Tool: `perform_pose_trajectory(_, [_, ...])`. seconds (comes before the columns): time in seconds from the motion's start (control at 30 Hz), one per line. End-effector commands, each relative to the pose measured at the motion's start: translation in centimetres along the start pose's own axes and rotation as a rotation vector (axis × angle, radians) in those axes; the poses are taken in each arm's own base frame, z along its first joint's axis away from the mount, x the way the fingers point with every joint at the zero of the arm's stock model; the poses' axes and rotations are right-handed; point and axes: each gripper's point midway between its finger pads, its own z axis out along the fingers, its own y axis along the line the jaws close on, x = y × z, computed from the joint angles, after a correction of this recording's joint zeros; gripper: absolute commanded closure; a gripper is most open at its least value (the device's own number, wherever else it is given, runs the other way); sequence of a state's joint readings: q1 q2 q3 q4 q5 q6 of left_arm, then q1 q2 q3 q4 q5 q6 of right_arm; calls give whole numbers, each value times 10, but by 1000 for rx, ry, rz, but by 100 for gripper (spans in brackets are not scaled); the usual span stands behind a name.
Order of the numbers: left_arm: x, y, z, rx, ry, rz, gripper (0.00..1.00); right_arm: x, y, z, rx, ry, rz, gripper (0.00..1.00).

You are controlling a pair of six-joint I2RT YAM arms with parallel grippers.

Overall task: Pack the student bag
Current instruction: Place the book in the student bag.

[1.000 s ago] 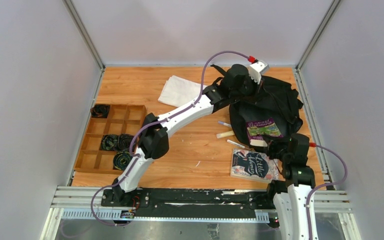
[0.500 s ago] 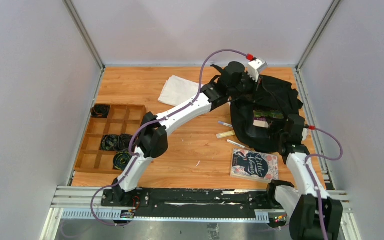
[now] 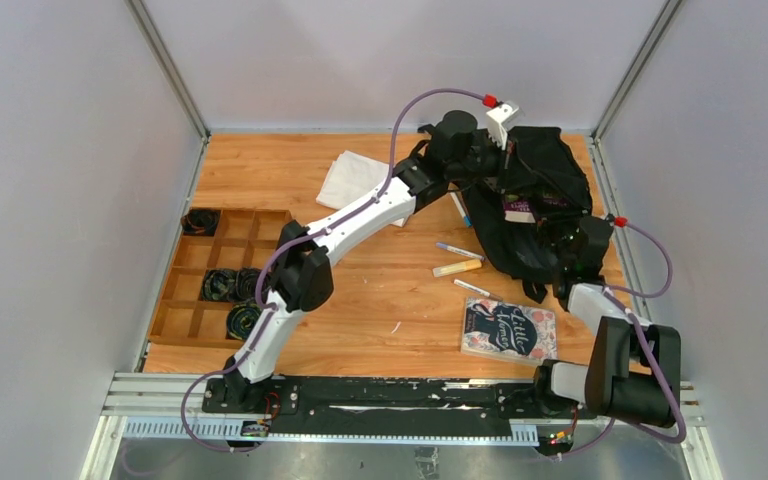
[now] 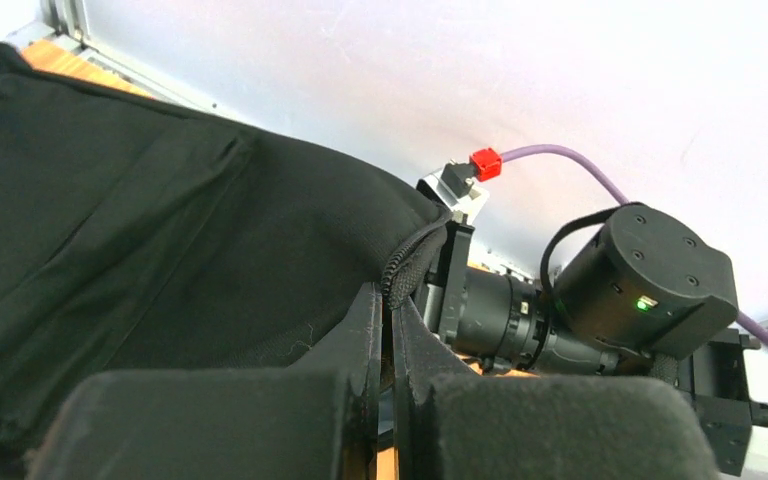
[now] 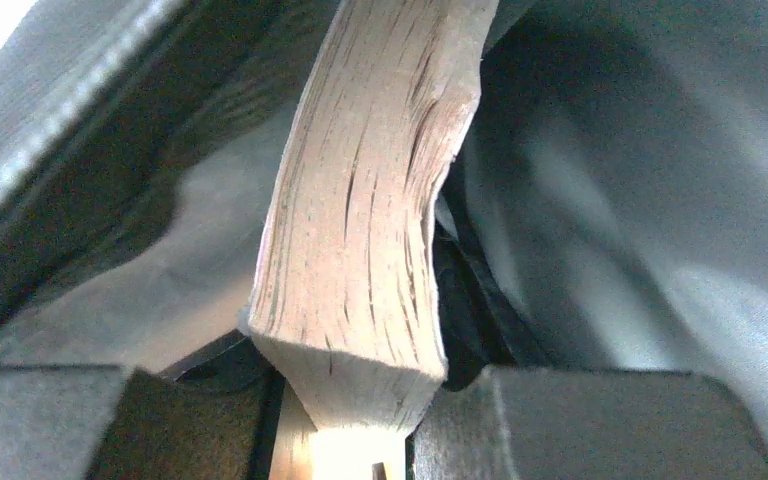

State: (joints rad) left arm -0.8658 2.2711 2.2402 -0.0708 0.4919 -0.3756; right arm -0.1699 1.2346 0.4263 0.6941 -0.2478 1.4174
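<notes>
The black student bag stands at the table's far right, held up with its mouth open. My left gripper is shut on the bag's zippered rim and lifts it. My right gripper is shut on a thick paperback book with a purple cover, pushed page-edges first into the bag's mouth; grey lining surrounds the book. A second book with a dark "Little" cover lies flat on the table near the right arm.
Pens and a yellow marker lie left of the bag. A folded white cloth lies at the back. A wooden compartment tray with coiled cables sits at the left. Walls close in on three sides.
The right gripper carried the purple book into the bag. The left gripper lifted the bag's rim higher and toward the back, standing the bag up.
</notes>
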Motion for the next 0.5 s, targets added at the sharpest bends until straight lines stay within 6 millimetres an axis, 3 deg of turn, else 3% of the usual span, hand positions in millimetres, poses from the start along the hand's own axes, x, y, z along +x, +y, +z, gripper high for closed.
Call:
perform_pose_trajectory(0.0, [-53,-32,-9,115,-125,47,100,-2,93,-26,-352,16,-92,100])
perform_pose_trajectory(0.1, [-54,-26,-10,104,-129,44,100,6,97,-35,-335,64,-93,100])
perform_pose_trajectory(0.27, [-56,-16,-13,92,-132,41,100,7,69,-60,-144,48,-124,100])
perform_pose_trajectory(0.37, [-52,-10,-13,89,-125,39,100,5,70,-76,-152,12,-155,100])
perform_pose_trajectory(0.47, [-49,-7,-12,94,-122,27,100,3,69,-79,-150,3,-181,100])
